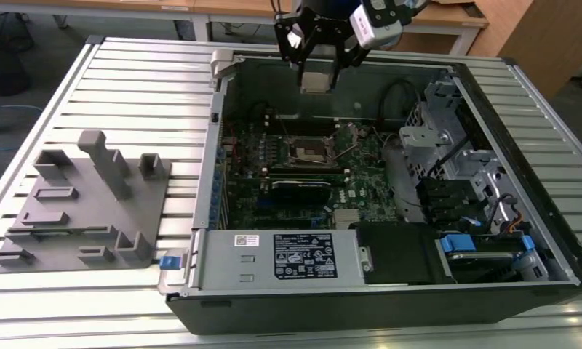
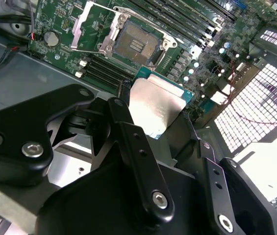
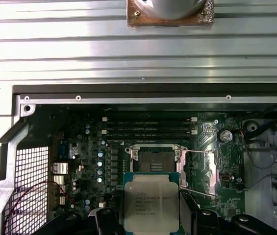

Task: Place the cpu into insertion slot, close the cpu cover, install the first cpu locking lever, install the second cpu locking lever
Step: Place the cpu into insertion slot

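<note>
Over motherboard [image 3: 204,128], cpu [image 3: 151,201] silver-side up

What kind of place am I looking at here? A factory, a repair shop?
Most likely a robotics lab or test workshop: an opened computer case lies on a slatted metal table, a claw holds the cpu over it, and wooden desks stand behind.

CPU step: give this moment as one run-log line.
gripper: shut on chip | chip: held above board, short of socket | socket: empty | cover: open
</note>
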`<move>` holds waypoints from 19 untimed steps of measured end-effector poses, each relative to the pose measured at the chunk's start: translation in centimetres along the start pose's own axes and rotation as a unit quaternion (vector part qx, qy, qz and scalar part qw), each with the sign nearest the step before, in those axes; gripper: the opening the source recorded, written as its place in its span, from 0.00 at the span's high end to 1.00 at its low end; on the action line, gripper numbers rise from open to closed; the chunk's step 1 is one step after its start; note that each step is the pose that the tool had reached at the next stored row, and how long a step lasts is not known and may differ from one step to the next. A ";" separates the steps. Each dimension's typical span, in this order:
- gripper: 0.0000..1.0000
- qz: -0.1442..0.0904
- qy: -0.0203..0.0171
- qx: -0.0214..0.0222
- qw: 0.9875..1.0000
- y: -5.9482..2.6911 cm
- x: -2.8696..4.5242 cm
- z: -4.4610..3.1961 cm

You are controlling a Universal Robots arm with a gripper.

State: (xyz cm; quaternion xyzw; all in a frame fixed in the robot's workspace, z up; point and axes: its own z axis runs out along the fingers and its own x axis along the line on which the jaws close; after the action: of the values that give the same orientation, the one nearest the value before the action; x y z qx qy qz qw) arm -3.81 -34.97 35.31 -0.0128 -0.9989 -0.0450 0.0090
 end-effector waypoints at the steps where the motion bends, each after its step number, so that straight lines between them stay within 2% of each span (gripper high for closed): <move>1: 0.46 0.000 0.000 0.000 1.000 -0.01 0.00 0.04; 19: 0.46 0.000 0.000 0.000 1.000 -0.11 -0.02 1.20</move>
State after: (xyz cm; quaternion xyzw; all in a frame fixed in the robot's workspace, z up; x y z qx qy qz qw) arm -3.81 -34.98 34.11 -0.0128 -0.9989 -0.0448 0.0091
